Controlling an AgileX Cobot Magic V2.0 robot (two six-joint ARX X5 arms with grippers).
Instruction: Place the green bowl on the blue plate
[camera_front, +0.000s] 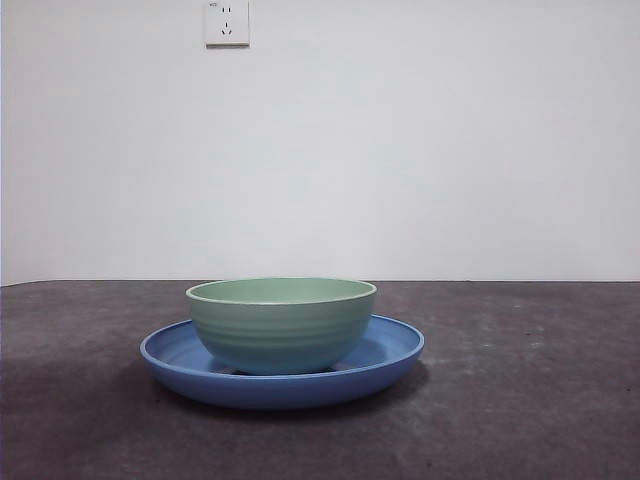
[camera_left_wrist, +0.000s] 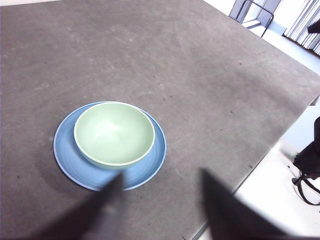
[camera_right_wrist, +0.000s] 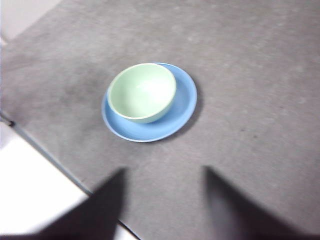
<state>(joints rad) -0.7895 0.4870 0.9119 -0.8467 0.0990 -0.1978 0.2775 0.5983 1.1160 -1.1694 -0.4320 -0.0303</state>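
Note:
The green bowl (camera_front: 281, 323) stands upright inside the blue plate (camera_front: 385, 355) on the dark table, at the plate's centre in the front view. It is empty. Both show in the left wrist view, bowl (camera_left_wrist: 114, 133) on plate (camera_left_wrist: 150, 165), and in the right wrist view, bowl (camera_right_wrist: 142, 92) on plate (camera_right_wrist: 182, 102). My left gripper (camera_left_wrist: 162, 200) is open and empty, held high above the table, apart from the plate. My right gripper (camera_right_wrist: 165, 192) is open and empty, also high and back from the plate. Neither arm shows in the front view.
A white wall with a socket (camera_front: 226, 22) stands behind the table. The table's edge (camera_left_wrist: 260, 165) and a white surface beyond it show in both wrist views. A metal frame (camera_left_wrist: 252, 12) stands off the table's far corner.

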